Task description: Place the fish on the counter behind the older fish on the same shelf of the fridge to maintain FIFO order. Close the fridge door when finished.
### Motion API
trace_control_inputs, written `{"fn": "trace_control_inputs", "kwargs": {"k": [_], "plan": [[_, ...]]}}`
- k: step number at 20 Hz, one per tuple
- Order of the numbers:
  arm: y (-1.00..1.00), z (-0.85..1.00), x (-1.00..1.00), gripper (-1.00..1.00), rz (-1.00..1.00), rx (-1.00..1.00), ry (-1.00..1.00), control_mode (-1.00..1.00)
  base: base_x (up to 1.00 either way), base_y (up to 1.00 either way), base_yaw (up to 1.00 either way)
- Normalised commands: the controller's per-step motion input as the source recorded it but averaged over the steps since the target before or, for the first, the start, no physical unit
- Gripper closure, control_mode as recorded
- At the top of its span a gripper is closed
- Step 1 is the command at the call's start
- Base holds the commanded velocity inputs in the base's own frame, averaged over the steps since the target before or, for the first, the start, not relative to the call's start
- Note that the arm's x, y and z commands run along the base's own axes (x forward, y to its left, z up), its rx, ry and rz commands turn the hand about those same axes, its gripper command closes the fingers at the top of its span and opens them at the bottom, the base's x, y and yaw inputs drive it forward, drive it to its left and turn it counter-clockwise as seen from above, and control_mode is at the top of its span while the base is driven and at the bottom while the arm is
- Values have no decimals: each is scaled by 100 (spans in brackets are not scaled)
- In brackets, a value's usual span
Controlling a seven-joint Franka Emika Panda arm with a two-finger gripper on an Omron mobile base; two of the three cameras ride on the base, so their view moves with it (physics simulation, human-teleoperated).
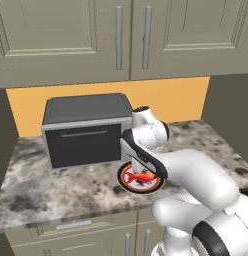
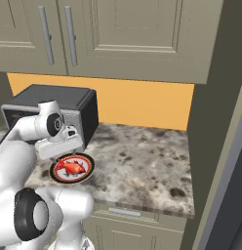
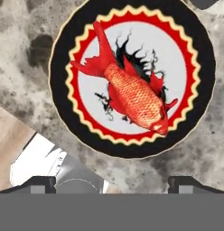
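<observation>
So far nothing is done: the fish (image 3: 134,97) lies on a plate (image 3: 64,40) on the surface (image 2: 142,161), beneath the gripper (image 3: 111,182), spread wide and empty; fridge steps remain.

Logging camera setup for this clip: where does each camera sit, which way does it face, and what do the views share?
Left base view: behind the arm on its left, looking forward and down at the counter and the toaster oven; the white arm rises from lower right.
Right base view: behind on the right, same counter; the arm rises from lower left.
Hand view: on the hand, looking straight down; the gripper with jaws apart above the plate.
Shared: all three show the fish lying on the plate.
</observation>
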Motion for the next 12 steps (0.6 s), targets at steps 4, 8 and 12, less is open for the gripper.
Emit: {"fn": "trace_control_inputs", "kwargs": {"k": [4,8,12], "plan": [[0,-55,33,-100,25,-1,10,-100,0,0,0],[-12,-39,27,-100,21,1,1,-100,0,0,0],[-9,-36,21,-100,15,1,0,-100,0,0,0]]}}
